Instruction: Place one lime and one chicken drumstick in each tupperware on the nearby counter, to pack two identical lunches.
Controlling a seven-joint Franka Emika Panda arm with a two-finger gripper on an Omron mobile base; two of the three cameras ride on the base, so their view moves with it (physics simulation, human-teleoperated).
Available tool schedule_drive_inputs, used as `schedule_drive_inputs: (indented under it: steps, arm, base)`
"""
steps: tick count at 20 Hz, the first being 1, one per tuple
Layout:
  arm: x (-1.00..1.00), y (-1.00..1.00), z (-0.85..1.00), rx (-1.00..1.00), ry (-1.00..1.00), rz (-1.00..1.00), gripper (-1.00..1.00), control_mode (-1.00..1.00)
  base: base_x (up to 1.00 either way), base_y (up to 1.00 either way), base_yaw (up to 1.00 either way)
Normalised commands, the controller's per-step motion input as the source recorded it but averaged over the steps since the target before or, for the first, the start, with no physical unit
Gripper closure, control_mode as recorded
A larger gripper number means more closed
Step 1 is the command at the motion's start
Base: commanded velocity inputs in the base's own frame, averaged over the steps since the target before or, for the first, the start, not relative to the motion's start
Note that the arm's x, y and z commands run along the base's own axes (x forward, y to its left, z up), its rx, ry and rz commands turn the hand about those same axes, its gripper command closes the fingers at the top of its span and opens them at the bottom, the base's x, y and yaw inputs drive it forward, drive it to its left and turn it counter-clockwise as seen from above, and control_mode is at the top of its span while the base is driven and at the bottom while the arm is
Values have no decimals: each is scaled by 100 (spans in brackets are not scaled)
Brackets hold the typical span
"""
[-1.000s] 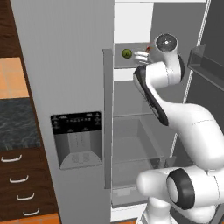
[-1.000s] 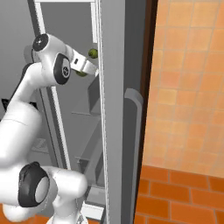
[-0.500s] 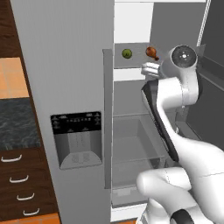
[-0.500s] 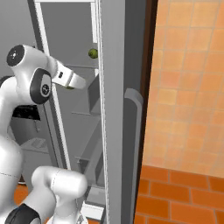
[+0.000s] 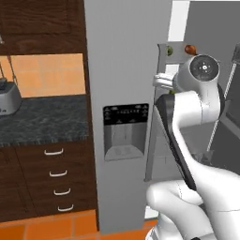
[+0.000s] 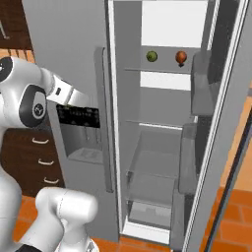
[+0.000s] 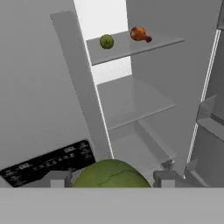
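Left base view: white arm rises from 5 o'clock, bends in front of the grey fridge with its dark dispenser panel; gripper sits at about 2 o'clock, its hold not readable from here. Past it, on the top fridge shelf, a lime and a chicken drumstick side by side near 1 o'clock. At 9 o'clock the marbled counter over dark cabinets, with a grey appliance on it. Right base view: arm at 9 o'clock reaching toward the dispenser panel; fridge door open, shelf lime at 12 o'clock, drumstick just right of it, apart, lower shelves bare. Hand view: two finger tips at 6 o'clock with a held lime between them, gripper clamped on it at a middling width. Shelf lime at 12 o'clock, drumstick near 1 o'clock on the same shelf, dispenser panel at 8 o'clock.
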Motion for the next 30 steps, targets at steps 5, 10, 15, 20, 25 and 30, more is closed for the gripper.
schedule_drive_inputs:
  steps: [5, 10, 15, 20, 25, 30]
  arm:
    - [0, 0, 0, 0, 0, 0, 100, 100]
    - [0, 0, 0, 0, 0, 0, 100, 100]
    - [0, 0, 0, 0, 0, 0, 100, 100]
    - [0, 0, 0, 0, 0, 0, 100, 100]
    - [0, 0, 0, 0, 0, 0, 100, 100]
    - [0, 0, 0, 0, 0, 0, 100, 100]
  base:
    - [4, 100, 0]
    - [3, 100, 0]
    - [2, 100, 0]
    - [10, 100, 0]
    - [24, 100, 0]
    - [51, 100, 0]
